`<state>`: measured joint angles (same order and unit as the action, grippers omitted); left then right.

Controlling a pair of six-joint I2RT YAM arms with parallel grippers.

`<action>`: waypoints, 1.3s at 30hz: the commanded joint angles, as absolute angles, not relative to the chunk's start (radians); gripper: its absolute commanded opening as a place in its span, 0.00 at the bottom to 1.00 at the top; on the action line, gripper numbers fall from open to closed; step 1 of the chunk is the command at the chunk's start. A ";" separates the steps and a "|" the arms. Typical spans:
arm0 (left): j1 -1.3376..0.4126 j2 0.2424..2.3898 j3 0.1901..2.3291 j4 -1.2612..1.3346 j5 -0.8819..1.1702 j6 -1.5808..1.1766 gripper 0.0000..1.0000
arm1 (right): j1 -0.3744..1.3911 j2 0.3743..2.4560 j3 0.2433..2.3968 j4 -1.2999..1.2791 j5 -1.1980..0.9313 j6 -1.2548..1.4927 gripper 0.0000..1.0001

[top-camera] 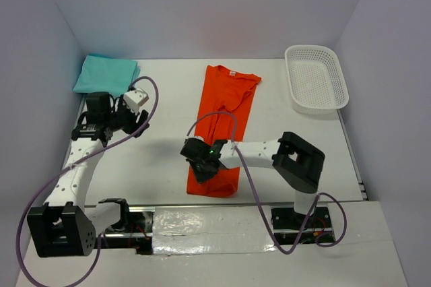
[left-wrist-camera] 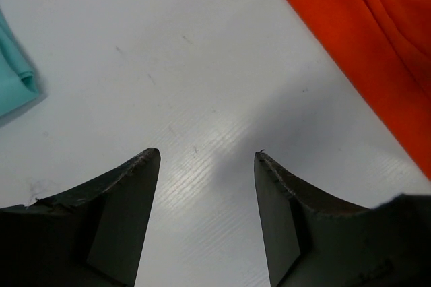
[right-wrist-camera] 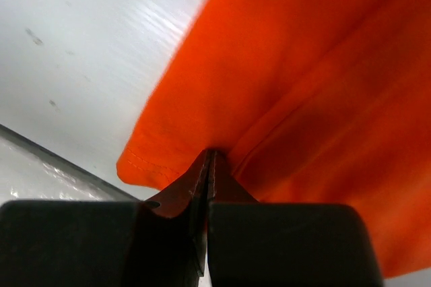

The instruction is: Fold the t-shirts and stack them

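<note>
An orange t-shirt [top-camera: 225,98] lies folded into a long strip down the middle of the table. My right gripper [top-camera: 202,161] is at the strip's near left edge. In the right wrist view its jaws [right-wrist-camera: 214,153] are shut, with the orange cloth [right-wrist-camera: 303,65] pinched at the tips and a crease running away from them. A folded teal t-shirt [top-camera: 106,75] sits at the far left corner. My left gripper [top-camera: 137,100] hovers just in front of it. Its jaws [left-wrist-camera: 207,155] stand open over bare table between the teal cloth [left-wrist-camera: 13,78] and the orange cloth [left-wrist-camera: 377,51].
A white mesh basket [top-camera: 315,48] stands at the far right against the wall. The table's near edge with its metal rail [right-wrist-camera: 40,149] lies just in front of the right gripper. Walls close in the left, far and right sides.
</note>
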<state>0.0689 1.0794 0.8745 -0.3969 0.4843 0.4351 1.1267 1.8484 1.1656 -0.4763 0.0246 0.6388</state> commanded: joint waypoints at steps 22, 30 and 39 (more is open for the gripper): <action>-0.777 1.086 0.792 -0.731 0.468 1.376 0.72 | 1.016 1.243 0.563 -0.506 0.046 1.117 0.00; -0.925 1.183 0.634 -0.362 0.453 1.395 0.75 | 0.966 1.036 0.540 -0.503 0.023 1.103 0.04; -0.999 1.282 0.546 -0.172 0.453 1.508 0.80 | 0.827 0.816 0.415 -0.614 -0.069 1.157 0.60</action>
